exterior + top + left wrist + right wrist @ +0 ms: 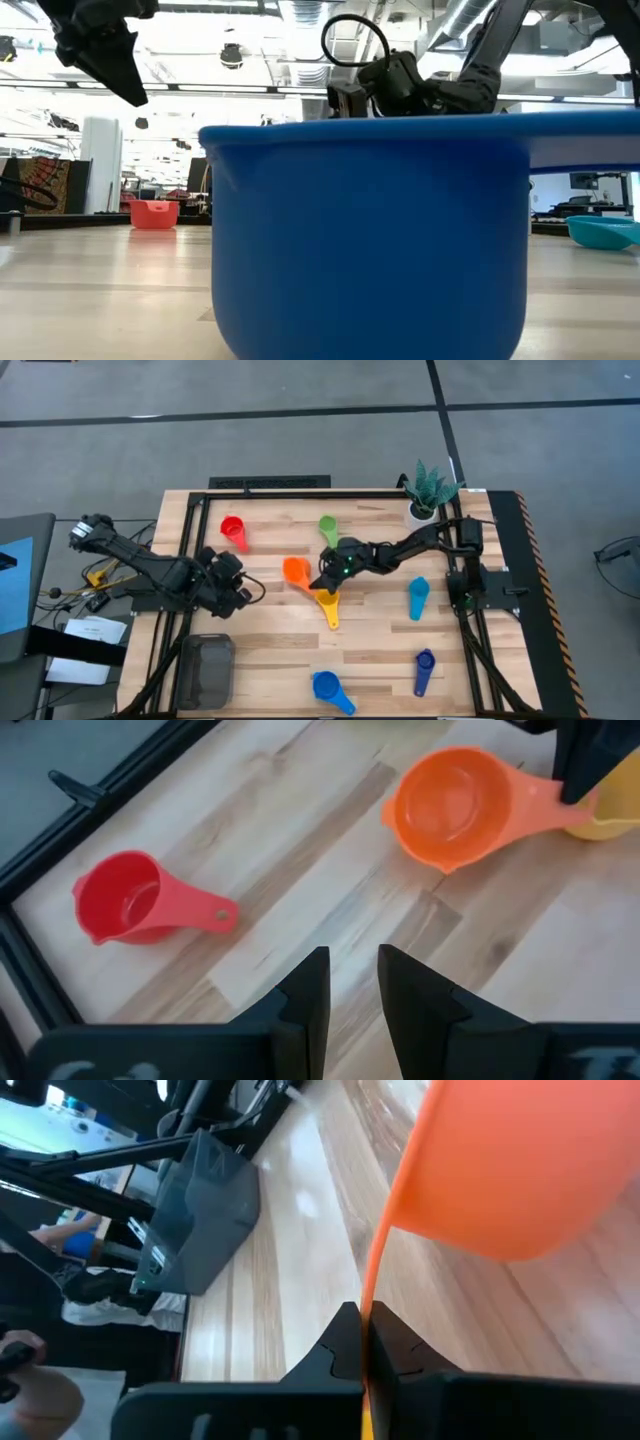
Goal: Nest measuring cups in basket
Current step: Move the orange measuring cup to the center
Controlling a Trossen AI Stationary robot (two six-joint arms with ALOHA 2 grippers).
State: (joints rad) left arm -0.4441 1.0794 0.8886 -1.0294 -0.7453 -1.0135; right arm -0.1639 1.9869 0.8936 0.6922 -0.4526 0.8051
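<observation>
Pale wooden tabletop (270, 630) carries the dark grey basket (207, 670) at its near left corner. Beside it, the left gripper (238, 585) hovers with fingers slightly parted, holding nothing. At mid-table the right gripper (322, 582) pinches the orange cup (296, 570) by its handle.

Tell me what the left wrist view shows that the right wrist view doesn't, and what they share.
Only the left wrist view shows the red measuring cup lying on the table, an edge of the yellow measuring cup, and the left tool hovering over bare wood, its fingers a little apart and holding nothing. Only the right wrist view shows the grey basket near the table's edge. Both show the orange measuring cup, the right tool shut on its handle and the wooden tabletop.
</observation>
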